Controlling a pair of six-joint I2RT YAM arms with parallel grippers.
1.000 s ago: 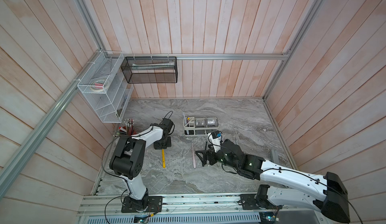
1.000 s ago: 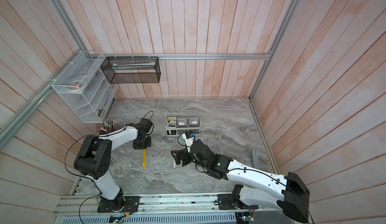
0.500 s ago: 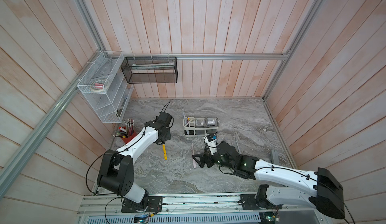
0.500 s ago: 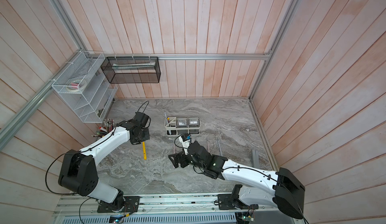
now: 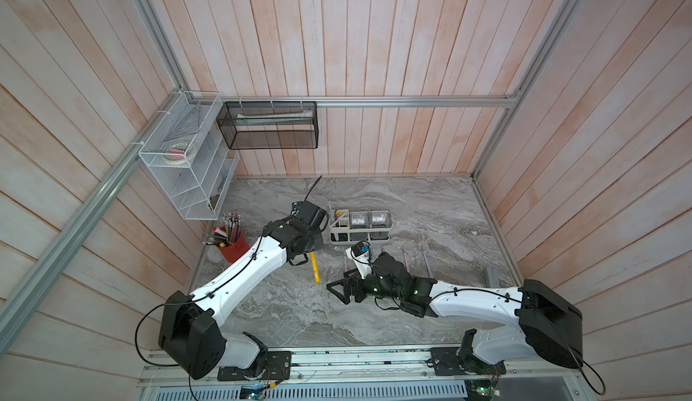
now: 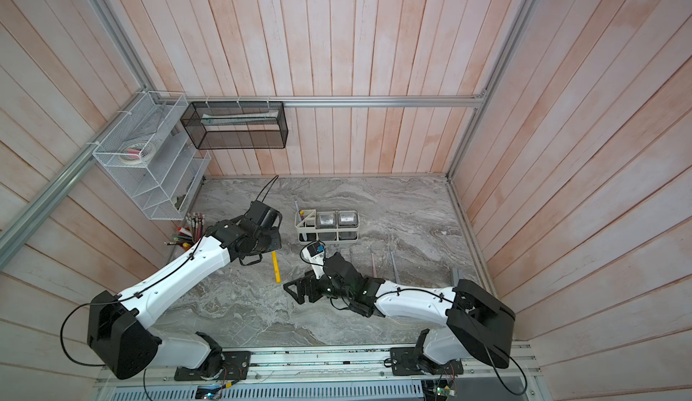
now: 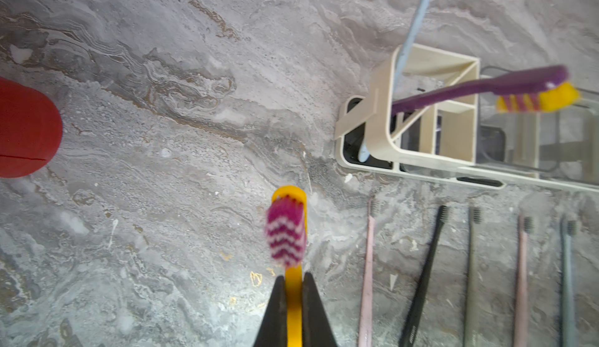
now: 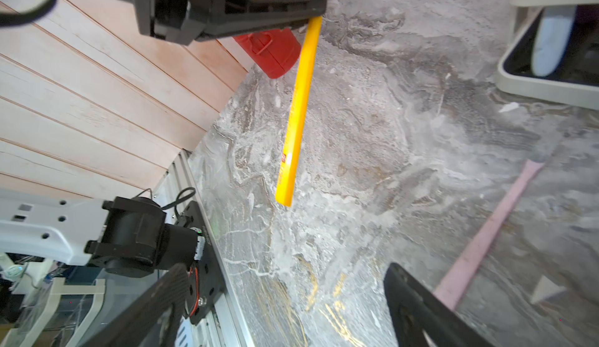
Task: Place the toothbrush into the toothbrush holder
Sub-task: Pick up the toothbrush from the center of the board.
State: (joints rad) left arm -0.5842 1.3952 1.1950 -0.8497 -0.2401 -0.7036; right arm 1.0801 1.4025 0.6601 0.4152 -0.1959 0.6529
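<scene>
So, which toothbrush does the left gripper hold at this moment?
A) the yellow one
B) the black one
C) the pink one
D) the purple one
A: in the left wrist view, the jaws of the left gripper are closed on the handle of the yellow toothbrush, just below its pink-and-white bristles.

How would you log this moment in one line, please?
left gripper: shut on yellow toothbrush, lifted | right gripper: open | holder: purple toothbrush, blue toothbrush inside | placement: pending

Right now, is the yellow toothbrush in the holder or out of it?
Out. The left gripper holds the yellow toothbrush in the air, apart from the toothbrush holder.
</scene>
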